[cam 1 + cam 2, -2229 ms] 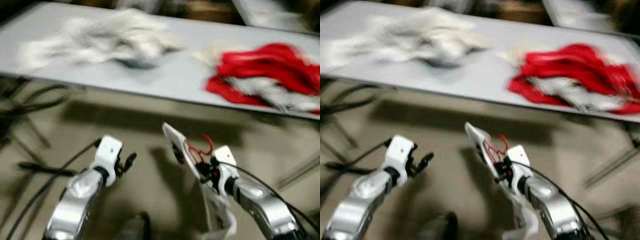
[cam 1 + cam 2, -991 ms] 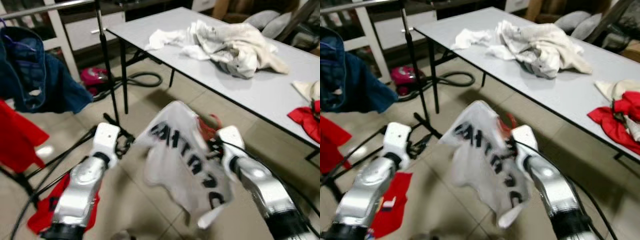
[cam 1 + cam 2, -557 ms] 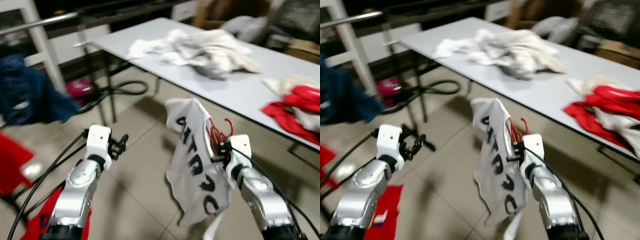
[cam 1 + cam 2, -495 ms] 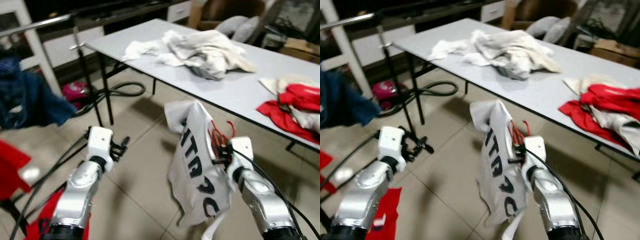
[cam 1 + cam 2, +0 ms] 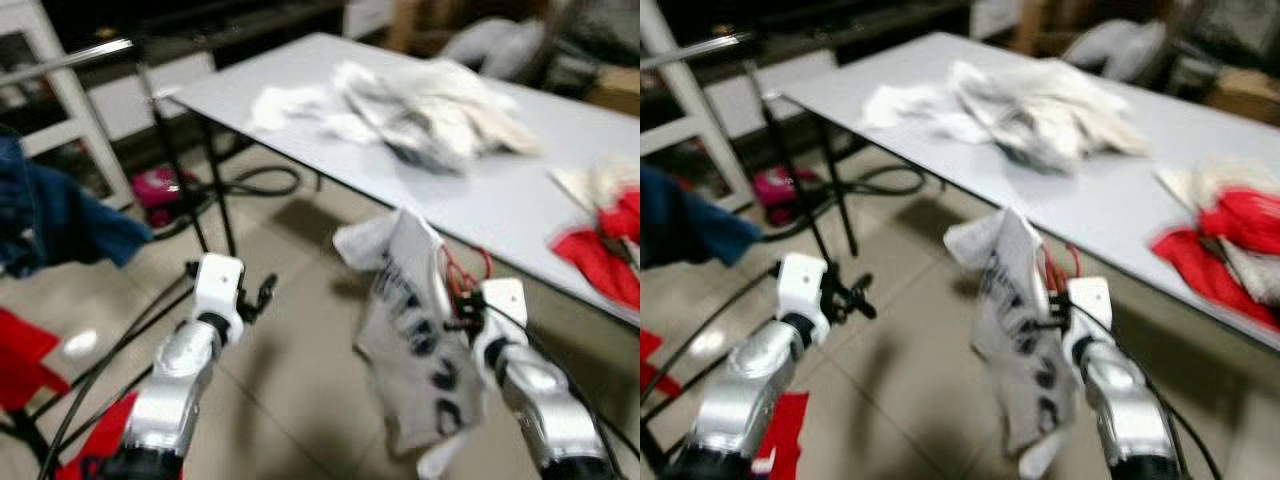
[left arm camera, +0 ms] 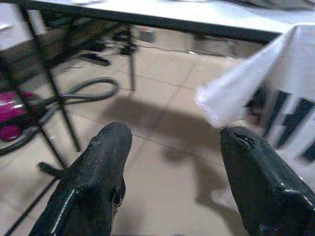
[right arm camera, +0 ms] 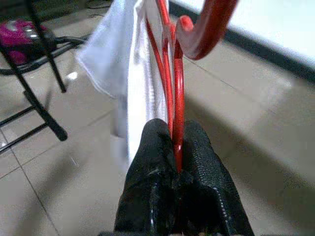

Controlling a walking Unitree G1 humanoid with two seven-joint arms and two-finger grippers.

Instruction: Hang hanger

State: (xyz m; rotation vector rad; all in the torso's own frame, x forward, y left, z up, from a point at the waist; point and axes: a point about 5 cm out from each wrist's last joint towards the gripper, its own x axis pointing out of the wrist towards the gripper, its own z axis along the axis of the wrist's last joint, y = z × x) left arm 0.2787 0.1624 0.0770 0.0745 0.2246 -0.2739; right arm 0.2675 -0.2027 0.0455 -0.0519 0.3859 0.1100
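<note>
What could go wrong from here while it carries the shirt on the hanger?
The right gripper pinches only the thin red hanger, so it may twist or slip. The white shirt hangs loose near the table edge and could snag. The blurred head views may make aiming at the rail harder.

One red hanger [image 7: 172, 98], one white printed shirt [image 5: 415, 340], one worktop [image 5: 520, 210], two clothing heaps: white [image 5: 430, 105], red [image 5: 610, 250]. One blue garment [image 5: 50, 225], one pink vacuum [image 5: 160, 185].
</note>
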